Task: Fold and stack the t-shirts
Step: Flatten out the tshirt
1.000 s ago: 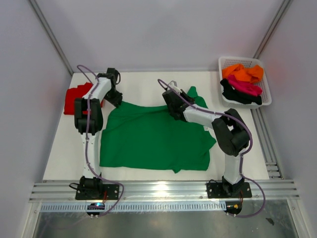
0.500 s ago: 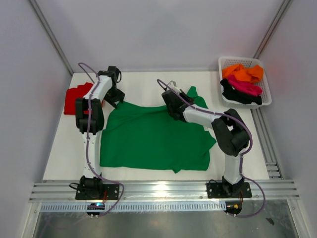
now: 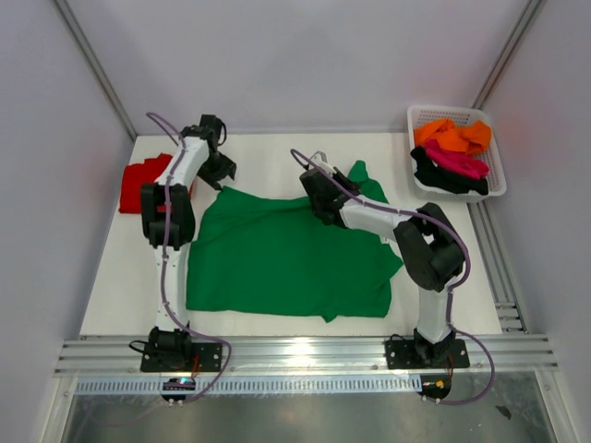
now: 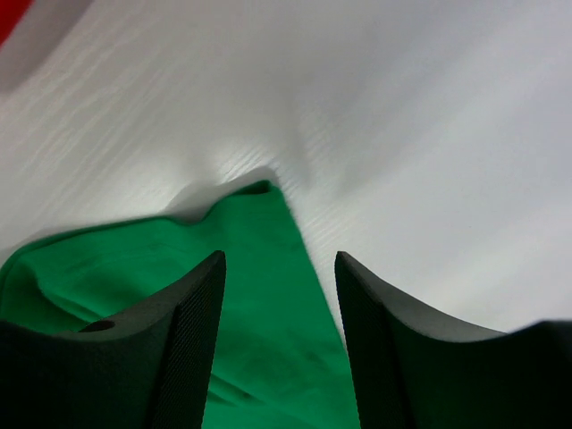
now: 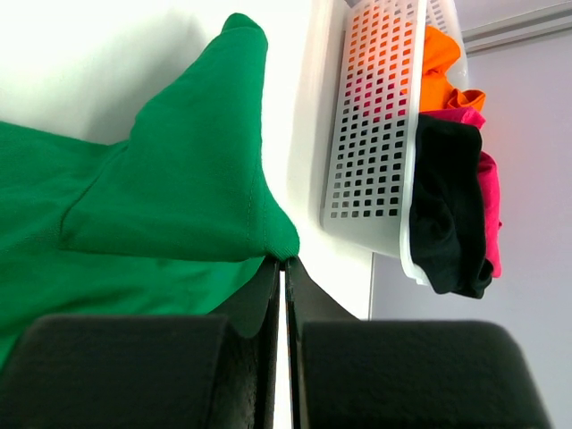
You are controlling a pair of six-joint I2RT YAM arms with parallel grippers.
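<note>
Right hand (image 5: 284, 264) pressed together, pinching a sleeve fold of the green t-shirt (image 3: 286, 258). Left hand (image 4: 279, 268) half open, and the shirt's corner lies on the tabletop (image 3: 268, 152) between and just ahead of its fingers. Red t-shirt (image 3: 138, 185) off to that hand's left.

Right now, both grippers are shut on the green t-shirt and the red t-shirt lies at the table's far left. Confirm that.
Not both. The right gripper is shut on the green t-shirt, but the left gripper is open, jaws apart above a corner of it, as the left wrist view shows. The red t-shirt does lie at the far left.
</note>
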